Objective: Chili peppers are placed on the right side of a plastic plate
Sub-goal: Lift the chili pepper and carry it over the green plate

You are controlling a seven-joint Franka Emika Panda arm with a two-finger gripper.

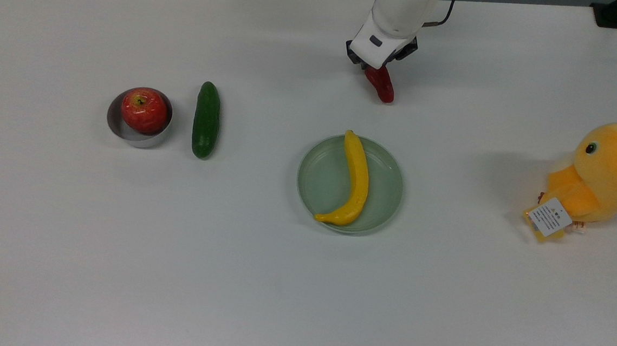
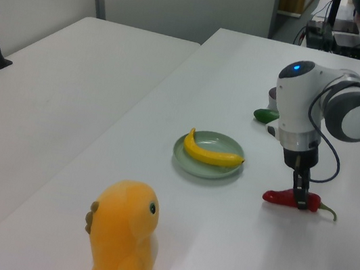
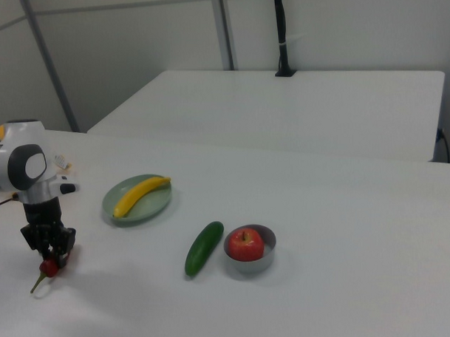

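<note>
Clearly we see the pincer (image 2: 301, 199) pinching the chili pepper (image 2: 288, 198) just above the bench (image 2: 216, 250), apart from the plastic plate (image 2: 192, 166).

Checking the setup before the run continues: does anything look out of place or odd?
Only slightly: the banana overhangs the plastic plate rim at both tips. The gripper holds the chili pepper; nothing is spilled or damaged.

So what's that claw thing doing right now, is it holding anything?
End effector: closed on the chili pepper, gripping it near the middle.
</note>
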